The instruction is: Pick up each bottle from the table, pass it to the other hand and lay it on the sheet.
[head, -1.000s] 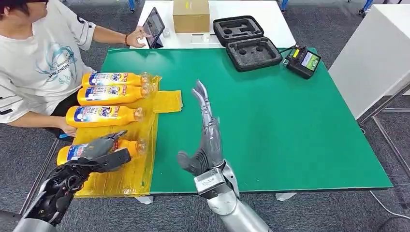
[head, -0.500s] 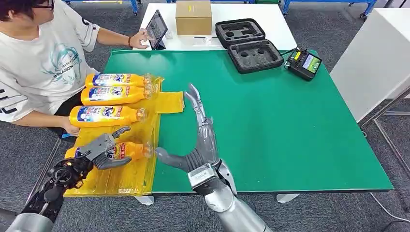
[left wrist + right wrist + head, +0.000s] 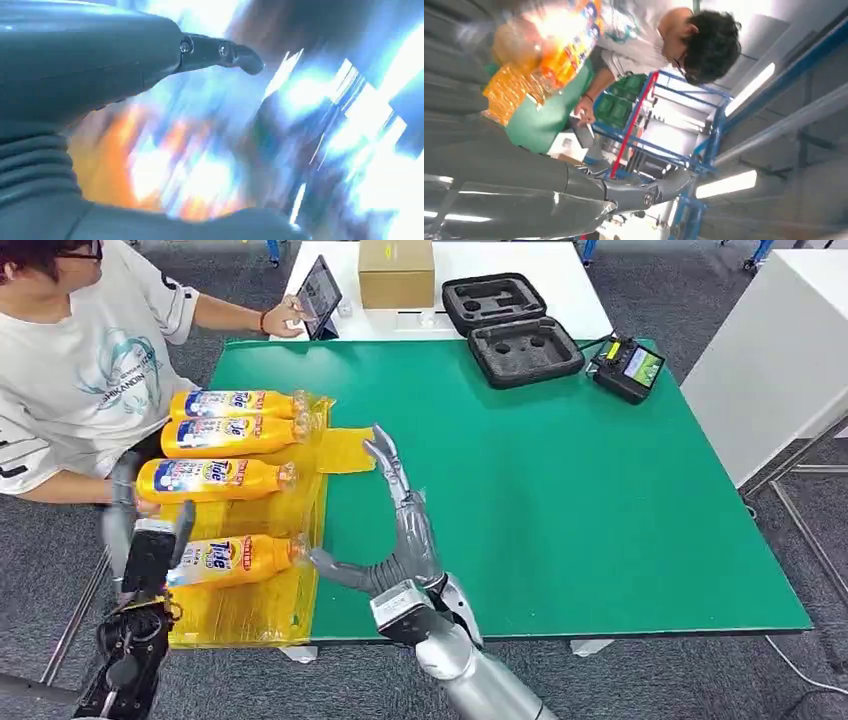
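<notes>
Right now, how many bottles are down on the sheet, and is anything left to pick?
Four orange detergent bottles lie on the yellow plastic sheet, the nearest just clear of the left hand. That hand looks empty but blurred; the right hand is open. No bottle shows on the green table mat.

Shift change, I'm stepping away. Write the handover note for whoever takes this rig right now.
Left hand: open, holds nothing, raised beside the sheet's near end; blurred in the head view.
Right hand: open, fingers spread, over the green table, its thumb close to the nearest bottle's cap.
Bottles: four lie on the yellow sheet, side by side, nearest bottle in front of the left hand.
Done: all visible bottles are on the sheet.
Left: I see no bottle on the bare table; confirm and finish.
A person sits at the sheet's left side.
</notes>
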`<state>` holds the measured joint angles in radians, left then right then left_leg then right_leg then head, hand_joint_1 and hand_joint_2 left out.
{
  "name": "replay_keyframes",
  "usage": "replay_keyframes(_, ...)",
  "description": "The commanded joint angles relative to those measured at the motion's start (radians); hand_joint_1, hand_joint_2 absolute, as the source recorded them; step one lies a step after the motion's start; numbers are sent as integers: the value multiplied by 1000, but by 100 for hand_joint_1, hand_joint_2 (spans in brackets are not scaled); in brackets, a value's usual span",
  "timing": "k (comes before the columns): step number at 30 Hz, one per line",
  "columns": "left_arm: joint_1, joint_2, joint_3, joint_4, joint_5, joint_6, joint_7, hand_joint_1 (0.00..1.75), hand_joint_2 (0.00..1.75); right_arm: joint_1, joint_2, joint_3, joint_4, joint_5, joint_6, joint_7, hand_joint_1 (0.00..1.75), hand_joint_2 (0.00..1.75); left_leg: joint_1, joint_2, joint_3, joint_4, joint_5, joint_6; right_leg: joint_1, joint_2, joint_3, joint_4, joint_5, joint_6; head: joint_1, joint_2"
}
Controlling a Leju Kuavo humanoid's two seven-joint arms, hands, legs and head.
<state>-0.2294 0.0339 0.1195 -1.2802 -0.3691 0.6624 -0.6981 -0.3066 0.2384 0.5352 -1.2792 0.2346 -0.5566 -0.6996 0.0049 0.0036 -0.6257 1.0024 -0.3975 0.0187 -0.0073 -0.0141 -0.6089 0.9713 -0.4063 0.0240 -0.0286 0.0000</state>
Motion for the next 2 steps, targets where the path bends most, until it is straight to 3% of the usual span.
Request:
replay_keyframes(1, 18, -235, 303, -640, -68, 36, 0, 0, 175, -33, -26, 68, 74, -24, -79, 1, 0, 175, 1, -1, -1, 1, -1, 0, 1, 0, 0, 0, -1, 0, 0, 0)
replay_keyframes(2, 25, -247, 299, -667, -38, 36, 0, 0, 175, -23, -33, 66, 57, -30, -93, 1, 0, 175, 1, 2, 1, 2, -4, 0, 1, 3, 2, 0, -2, 0, 0, 0)
